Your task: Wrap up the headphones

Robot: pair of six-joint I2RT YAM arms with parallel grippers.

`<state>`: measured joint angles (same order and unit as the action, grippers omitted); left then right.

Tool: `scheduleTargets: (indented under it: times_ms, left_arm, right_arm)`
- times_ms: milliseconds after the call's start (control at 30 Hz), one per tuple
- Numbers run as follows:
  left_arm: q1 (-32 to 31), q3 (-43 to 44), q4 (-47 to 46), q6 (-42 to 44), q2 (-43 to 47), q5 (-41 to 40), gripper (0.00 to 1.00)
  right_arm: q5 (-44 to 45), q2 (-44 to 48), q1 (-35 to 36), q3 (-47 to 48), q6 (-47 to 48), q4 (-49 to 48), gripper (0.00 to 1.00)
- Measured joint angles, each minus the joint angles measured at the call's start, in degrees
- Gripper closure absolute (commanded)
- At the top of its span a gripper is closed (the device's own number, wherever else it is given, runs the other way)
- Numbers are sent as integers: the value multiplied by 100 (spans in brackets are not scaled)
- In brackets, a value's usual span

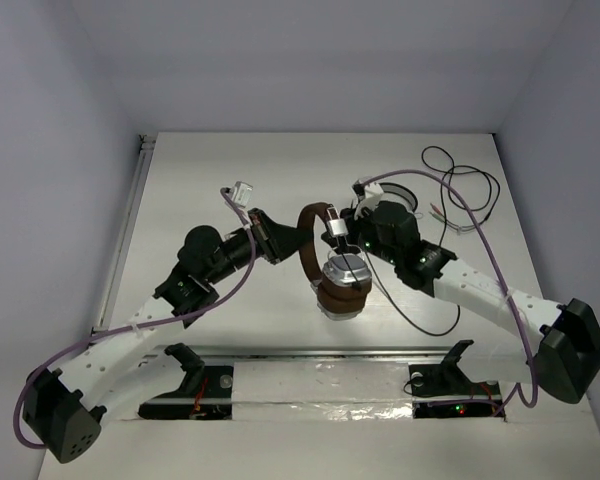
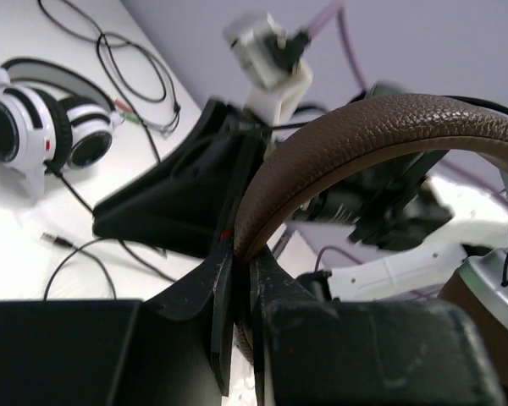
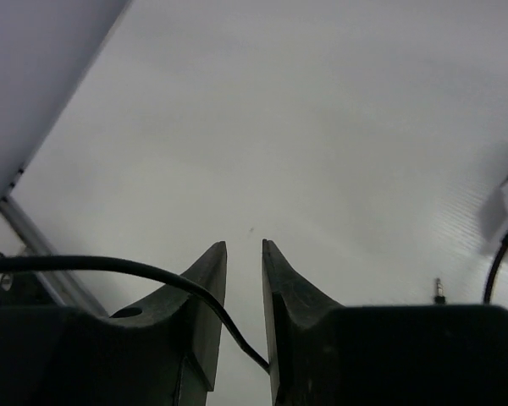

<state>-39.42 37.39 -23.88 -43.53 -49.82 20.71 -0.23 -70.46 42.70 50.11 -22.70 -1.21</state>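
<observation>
The headphones hang above the table, with the brown headband (image 1: 312, 222) up and a silver earcup (image 1: 345, 270) and brown pad (image 1: 340, 303) below. My left gripper (image 1: 280, 236) is shut on the headband (image 2: 381, 127), which is pinched partway along its arc between the fingers. My right gripper (image 1: 355, 240) sits just right of the earcup. In the right wrist view the right gripper (image 3: 244, 245) stands narrowly open. The thin black cable (image 3: 152, 272) crosses over its left finger into the gap and touches the right finger's inner face, unclamped.
White-and-black striped headphones (image 2: 42, 127) lie at the back right, partly behind the right arm (image 1: 405, 193). Loose black cable loops (image 1: 465, 185) lie beside them. More cable (image 1: 415, 318) trails toward the front rail (image 1: 310, 352). A jack plug (image 3: 438, 290) rests on the table.
</observation>
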Motion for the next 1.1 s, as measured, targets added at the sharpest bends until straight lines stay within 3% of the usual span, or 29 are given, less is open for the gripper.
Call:
scheduleTargets:
  times_ms: [200, 900, 1100]
  left_arm:
    - [0, 50, -105, -236, 48, -247, 100]
    - [-2, 1392, 1488, 13, 284, -2251, 100]
    - [-2, 1746, 1832, 136, 166, -2848, 100]
  right_arm:
    - [-597, 170, -7, -634, -155, -1064, 70]
    - [-2146, -337, -70, -1709, -979, -3025, 67]
    - [-2433, -326, 0, -2033, -1377, -3407, 76]
